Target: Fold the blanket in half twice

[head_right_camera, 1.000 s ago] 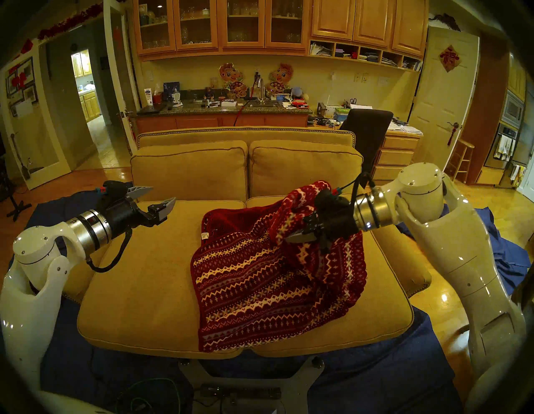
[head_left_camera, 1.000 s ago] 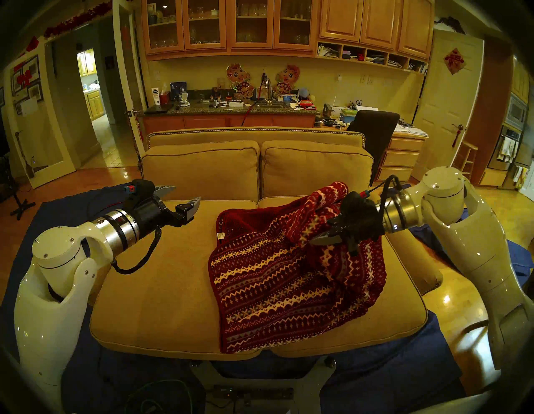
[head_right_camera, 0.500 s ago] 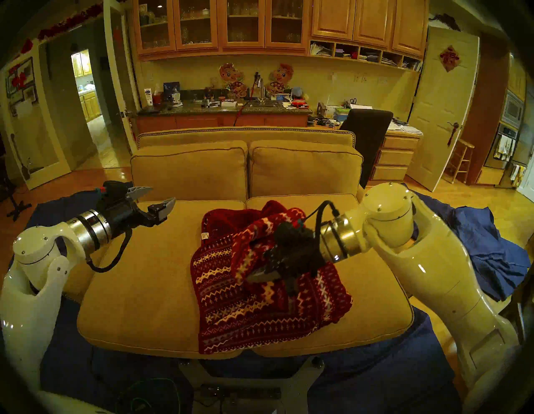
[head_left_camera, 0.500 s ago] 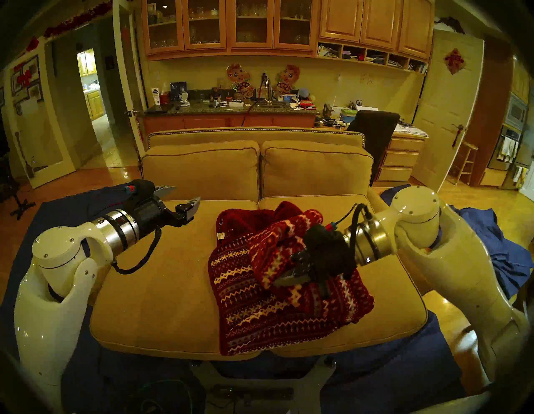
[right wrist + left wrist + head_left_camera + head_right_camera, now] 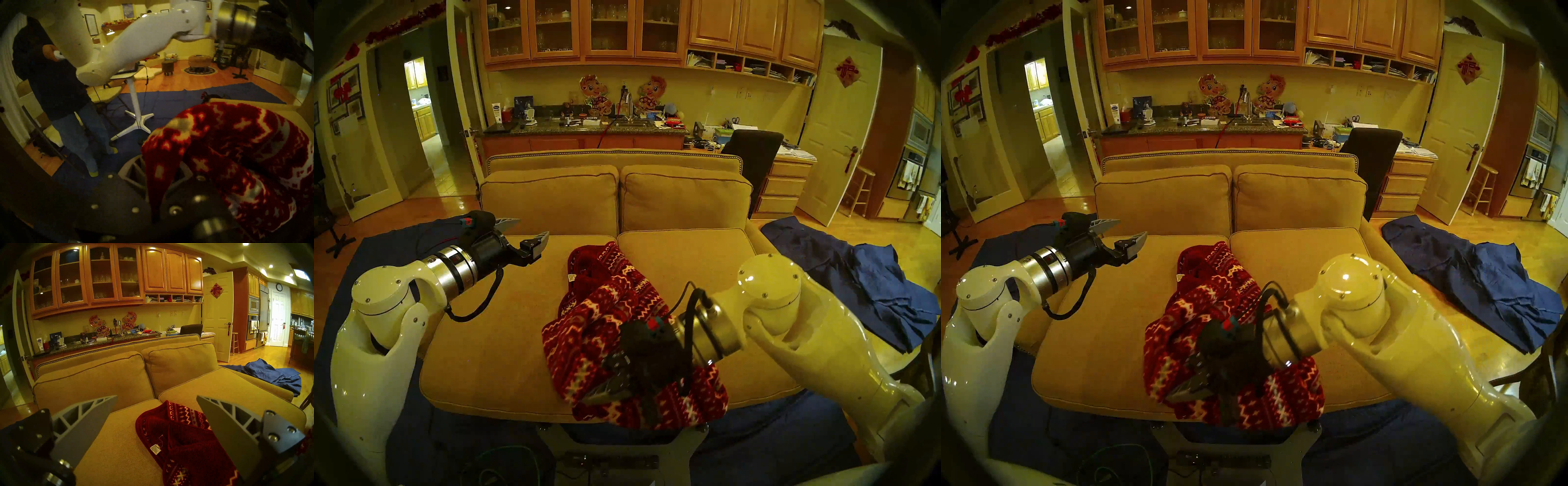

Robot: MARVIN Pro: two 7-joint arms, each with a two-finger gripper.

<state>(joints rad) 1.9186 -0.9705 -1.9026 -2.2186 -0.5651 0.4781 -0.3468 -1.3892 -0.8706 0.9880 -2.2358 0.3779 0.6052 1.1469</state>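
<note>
The right gripper (image 5: 602,393) is clutching the blanket (image 5: 585,342), bunched on the sofa (image 5: 490,342); neat folds are looking unfinished, left gripper (image 5: 526,234) gaping empty.

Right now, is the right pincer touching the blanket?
Touching. In the right wrist view a fold of the blanket runs down between the shut fingers of the right pincer; the head view shows it pinching the cloth too.

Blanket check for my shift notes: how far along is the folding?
Done: no neat fold; the red patterned fleece blanket lies bunched on the tan sofa. In hand: right gripper, jaws shut on a blanket edge. Left: both folds; left gripper is open, idle.
</note>
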